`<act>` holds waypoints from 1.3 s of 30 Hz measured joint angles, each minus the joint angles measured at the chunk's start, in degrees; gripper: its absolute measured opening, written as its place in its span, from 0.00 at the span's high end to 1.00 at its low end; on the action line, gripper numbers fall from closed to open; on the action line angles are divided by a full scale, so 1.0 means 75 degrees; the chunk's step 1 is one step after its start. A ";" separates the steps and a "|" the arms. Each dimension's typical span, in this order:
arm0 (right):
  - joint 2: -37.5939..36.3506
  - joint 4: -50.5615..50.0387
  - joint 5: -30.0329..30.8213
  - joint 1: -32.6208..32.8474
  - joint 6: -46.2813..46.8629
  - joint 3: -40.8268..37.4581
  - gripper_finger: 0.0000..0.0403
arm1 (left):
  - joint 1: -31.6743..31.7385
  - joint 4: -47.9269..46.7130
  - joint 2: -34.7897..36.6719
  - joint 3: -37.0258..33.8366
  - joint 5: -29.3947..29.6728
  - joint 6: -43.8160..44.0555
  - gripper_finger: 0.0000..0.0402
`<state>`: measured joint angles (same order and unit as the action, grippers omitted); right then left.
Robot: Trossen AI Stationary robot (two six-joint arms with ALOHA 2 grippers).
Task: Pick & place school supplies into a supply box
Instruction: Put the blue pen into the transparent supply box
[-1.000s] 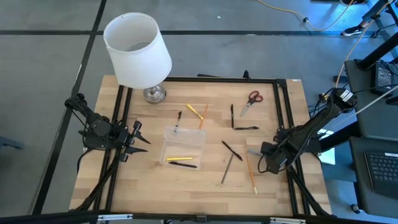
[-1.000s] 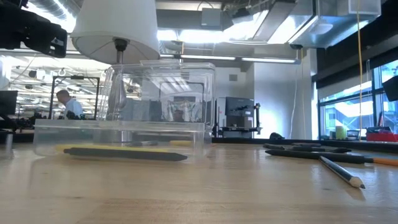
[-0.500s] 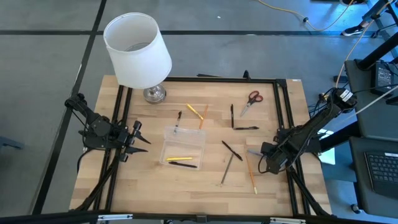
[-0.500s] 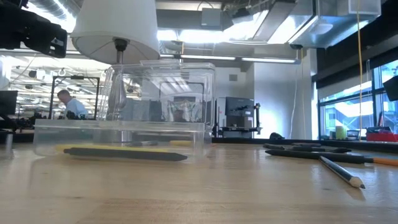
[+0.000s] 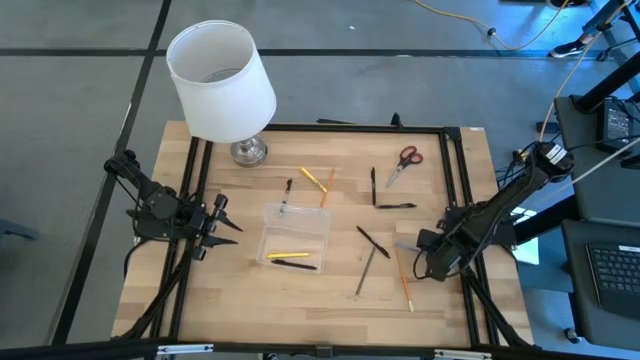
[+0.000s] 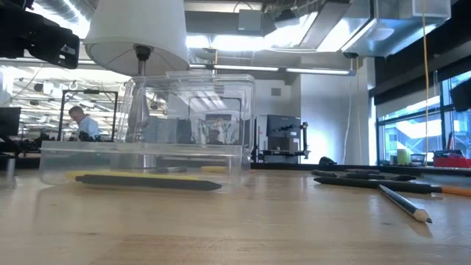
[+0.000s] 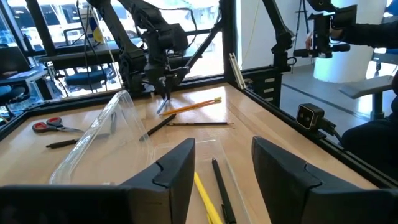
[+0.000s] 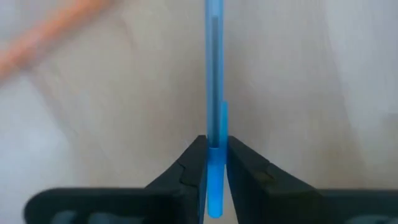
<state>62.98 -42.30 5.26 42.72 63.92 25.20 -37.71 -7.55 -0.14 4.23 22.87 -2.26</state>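
The clear supply box lies mid-table with a yellow pencil and a black pen on its floor. Loose pencils and pens lie to its right, such as a black one, a grey one and an orange one. Red-handled scissors lie at the far right. My right gripper points down near the right edge, shut on a grey-blue pen. My left gripper stands open and level at the left edge, aimed at the box. My right gripper pinches the grey-blue pen near one end between its two fingers, coming from above and lying across the pen. A short stub sticks out behind the fingers. The long part reaches toward the box. Whether it is off the table, I cannot tell.
A white-shaded lamp stands at the far left, behind the box. A black frame runs along the table's sides. More pencils and a black pen lie beyond the box. Bare wood shows along the near edge.
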 joint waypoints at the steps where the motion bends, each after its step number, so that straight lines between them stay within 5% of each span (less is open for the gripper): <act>1: 0.0000 -0.0005 0.0002 0.0002 -0.0007 0.0050 0.86 | 0.0000 0.0000 0.0000 0.0000 0.0000 0.0000 0.62; 8: 0.0000 -0.0090 0.0166 0.0002 -0.0011 0.0514 0.86 | 0.0000 0.0000 0.0000 0.0000 0.0000 0.0000 0.62; 16: -0.0006 0.0091 0.2002 0.0002 -0.0181 0.1999 0.86 | 0.0000 0.0000 0.0000 0.0000 0.0000 0.0000 0.63; 23: 0.0184 0.1477 0.3645 -0.0302 -0.2819 0.3281 0.86 | 0.0000 0.0000 0.0000 0.0000 0.0003 0.0000 0.62; 30: 0.1352 0.4848 0.3085 -0.1331 -0.6673 0.3844 0.86 | 0.0000 0.0003 0.0000 0.0000 0.0001 0.0010 0.62; 39: 0.3866 0.5732 0.2661 -0.2304 -0.7606 0.5080 0.86 | 0.0000 0.0003 0.0000 0.0000 0.0000 0.0314 0.62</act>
<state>91.98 0.69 25.22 25.44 6.87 63.31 -37.71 -7.53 -0.14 4.23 22.87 0.10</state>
